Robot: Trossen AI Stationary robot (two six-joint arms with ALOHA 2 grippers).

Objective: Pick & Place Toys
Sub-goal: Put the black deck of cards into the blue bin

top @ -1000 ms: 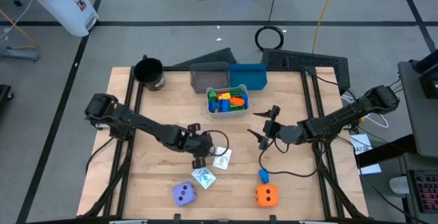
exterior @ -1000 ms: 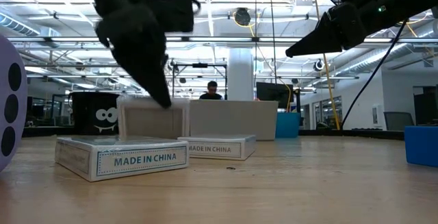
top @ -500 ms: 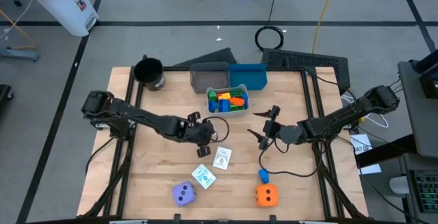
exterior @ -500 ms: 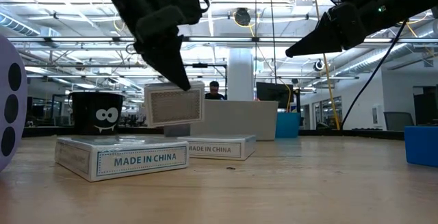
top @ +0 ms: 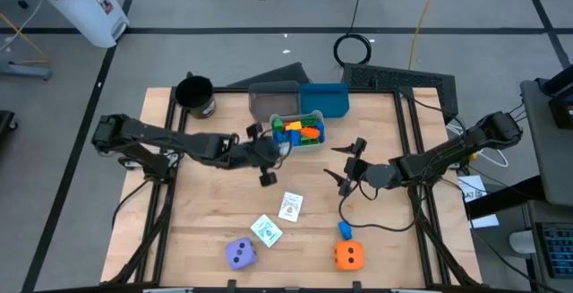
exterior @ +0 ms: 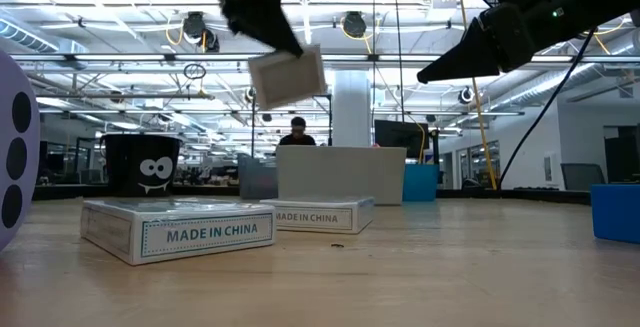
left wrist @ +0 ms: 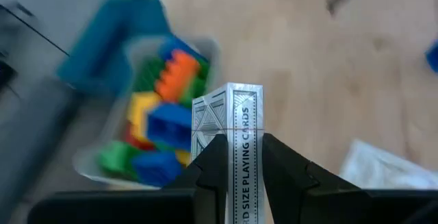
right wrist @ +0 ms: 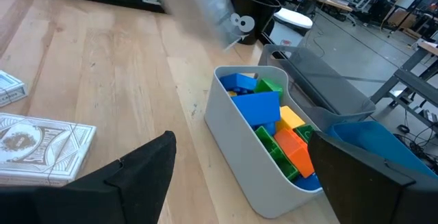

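Over table [top: 206, 230]: left pincer [left wrist: 241, 157] raised, clamping card box [left wrist: 236, 125].

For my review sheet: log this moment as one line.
left gripper: shut on card box, raised near block bin | right gripper: open, empty | two card boxes on table

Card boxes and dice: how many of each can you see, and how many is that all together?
Card boxes: 3, two lying on the table and one held in the left claw, at.
Dice: 2, one purple and one orange.
Total: 5.
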